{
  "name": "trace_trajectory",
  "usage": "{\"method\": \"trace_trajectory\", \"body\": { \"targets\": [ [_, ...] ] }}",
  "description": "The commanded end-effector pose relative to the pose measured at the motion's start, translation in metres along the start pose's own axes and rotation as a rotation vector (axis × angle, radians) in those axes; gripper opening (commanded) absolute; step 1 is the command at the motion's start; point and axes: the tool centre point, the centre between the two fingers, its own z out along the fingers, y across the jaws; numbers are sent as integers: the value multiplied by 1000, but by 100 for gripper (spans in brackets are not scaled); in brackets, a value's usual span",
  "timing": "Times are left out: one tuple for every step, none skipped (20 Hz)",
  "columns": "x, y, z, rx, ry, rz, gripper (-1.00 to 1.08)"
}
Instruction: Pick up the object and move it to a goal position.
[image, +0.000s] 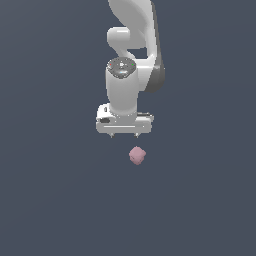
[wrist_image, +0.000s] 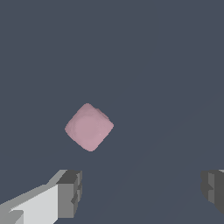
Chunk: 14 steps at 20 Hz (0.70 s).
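White and glossy, the arm (image: 131, 65) hangs down over a plain slate-grey floor (image: 50, 200), and its gripper (image: 124, 135) is spread wide with nothing between the two short fingers. The wrist view confirms this: one grey pad (wrist_image: 70, 192) and the other near the far edge of the picture stand well apart, with only bare floor in the gap. Just beyond the fingertips lies the object (image: 137, 155), a small pale pink lump with a matte, rounded surface, resting on the floor and touching nothing. In the exterior view it sits a little below the gripper and slightly toward that view's right, so the gripper does not appear to be centred over it; how high the fingers hover above the floor cannot be told. No goal marker is visible in either picture. The step in hand looks like the approach before the grasp. The next move probably calls for shifting the gripper until the blob sits midway between the pads, lowering around it, then closing gently, since so small and lumpy a thing could squirt sideways out of an off-centre pinch.
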Motion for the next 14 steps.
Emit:
{"method": "trace_trajectory", "body": {
  "targets": [
    [0, 0, 0, 0, 0, 0, 100],
    [0, 0, 0, 0, 0, 1, 100],
    [0, 1, 1, -1, -1, 4, 100],
    [-1, 3, 2, -1, -3, 8, 100],
    [-2, 5, 4, -2, -5, 15, 100],
    [-3, 8, 6, -4, -8, 23, 100],
    [-4, 12, 9, -5, -12, 32, 100],
    [-6, 16, 11, -7, -15, 41, 100],
    [-7, 19, 13, -9, -18, 47, 100],
    [-8, 21, 14, -10, -21, 52, 100],
    [-9, 23, 15, -10, -22, 54, 100],
    [-9, 24, 16, -11, -23, 54, 100],
    [-9, 24, 15, -11, -23, 53, 100],
    [-9, 24, 15, -11, -23, 52, 100]
  ]
}}
